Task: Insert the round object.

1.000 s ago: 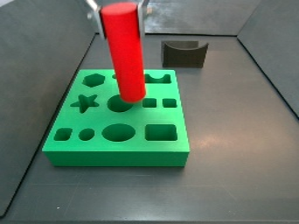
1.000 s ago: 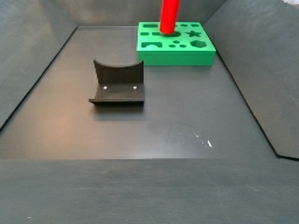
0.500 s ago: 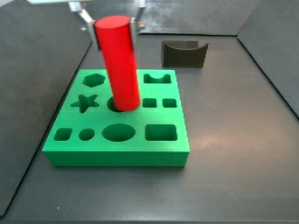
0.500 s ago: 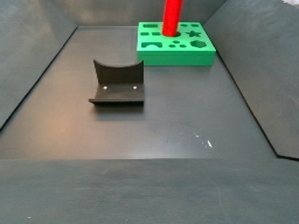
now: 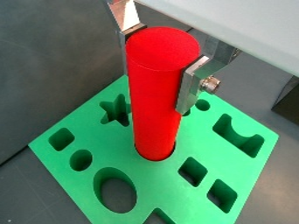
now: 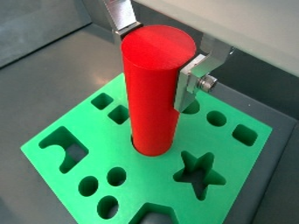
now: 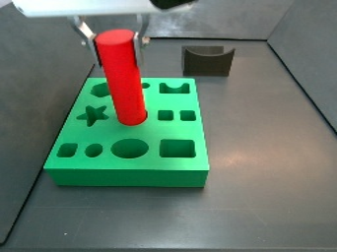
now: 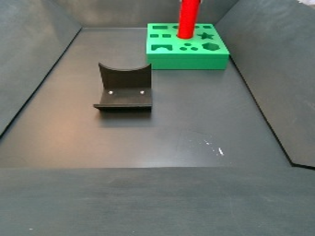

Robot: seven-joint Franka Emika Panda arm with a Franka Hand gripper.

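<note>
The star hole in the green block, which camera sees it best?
A wrist view: the star hole in the green block shows whole beside the red cylinder, under the gripper. A side view shows it smaller; the far side view, tiny.

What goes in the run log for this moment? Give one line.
pincer: at cylinder top, fingers either side | cylinder: upright, lower end in round hole of block | fixture: apart, untouched
</note>
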